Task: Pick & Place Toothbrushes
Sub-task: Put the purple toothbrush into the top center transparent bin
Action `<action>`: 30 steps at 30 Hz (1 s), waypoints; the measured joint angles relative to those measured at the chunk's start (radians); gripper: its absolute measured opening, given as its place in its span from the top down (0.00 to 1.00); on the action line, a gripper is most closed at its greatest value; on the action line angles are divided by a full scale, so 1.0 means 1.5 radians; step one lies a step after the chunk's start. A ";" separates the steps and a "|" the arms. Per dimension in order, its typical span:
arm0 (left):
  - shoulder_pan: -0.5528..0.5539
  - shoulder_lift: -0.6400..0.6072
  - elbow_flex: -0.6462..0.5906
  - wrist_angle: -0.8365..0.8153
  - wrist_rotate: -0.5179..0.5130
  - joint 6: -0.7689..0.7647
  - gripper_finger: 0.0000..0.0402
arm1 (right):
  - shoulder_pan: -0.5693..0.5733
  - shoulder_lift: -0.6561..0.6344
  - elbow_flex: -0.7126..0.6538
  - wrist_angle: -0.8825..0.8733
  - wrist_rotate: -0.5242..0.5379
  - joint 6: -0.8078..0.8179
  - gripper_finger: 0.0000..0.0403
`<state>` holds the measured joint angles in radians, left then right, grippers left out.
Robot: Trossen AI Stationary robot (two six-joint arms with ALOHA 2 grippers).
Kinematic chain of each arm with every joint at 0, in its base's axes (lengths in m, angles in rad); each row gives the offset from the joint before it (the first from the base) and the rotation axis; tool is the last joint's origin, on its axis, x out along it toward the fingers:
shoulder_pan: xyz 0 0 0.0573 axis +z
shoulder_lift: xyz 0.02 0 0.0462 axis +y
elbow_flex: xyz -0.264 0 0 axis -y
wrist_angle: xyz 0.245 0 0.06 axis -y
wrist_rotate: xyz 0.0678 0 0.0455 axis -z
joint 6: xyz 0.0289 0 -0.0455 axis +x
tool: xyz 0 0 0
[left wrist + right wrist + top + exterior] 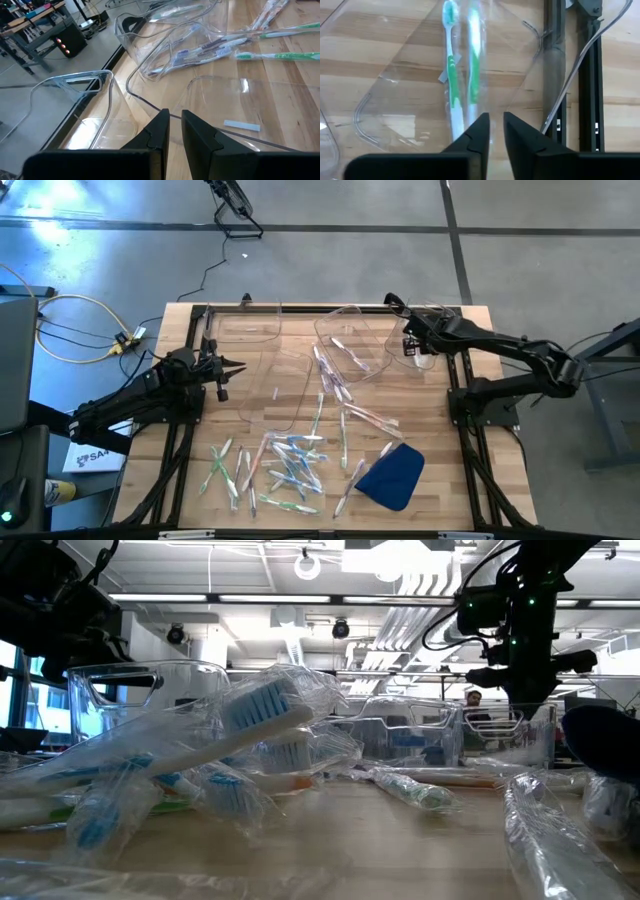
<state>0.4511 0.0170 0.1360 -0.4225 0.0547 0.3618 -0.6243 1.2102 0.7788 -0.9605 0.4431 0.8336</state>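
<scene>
wooden table (430, 490) with scattered toothbrushes (290, 465), right gripper (492, 131) slightly apart above 2 green toothbrushes (451, 75), left gripper (173, 129) nearly together

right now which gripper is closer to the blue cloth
Right. The right gripper hangs over a clear bin at the table's far right; the blue cloth lies near the front, right of centre. The left gripper is across the table.

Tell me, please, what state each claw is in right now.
Left claw: slightly open, holding nothing.
Right claw: slightly open, holding nothing; a green toothbrush lies right before it.
</scene>
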 joint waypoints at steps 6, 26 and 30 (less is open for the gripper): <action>0.000 0.000 0.000 0.000 0.000 0.000 0.88 | 0.000 0.000 0.000 0.013 0.000 -0.038 0.77; 0.000 0.000 0.000 0.000 0.000 0.000 0.88 | 0.061 -0.142 0.032 0.150 -0.156 -0.263 0.99; 0.000 0.000 0.000 0.001 0.000 0.000 0.88 | 0.101 -0.158 0.032 0.206 -0.303 -0.351 0.99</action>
<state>0.4512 0.0173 0.1360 -0.4217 0.0551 0.3618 -0.4721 0.9733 0.8261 -0.6508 -0.0119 0.3067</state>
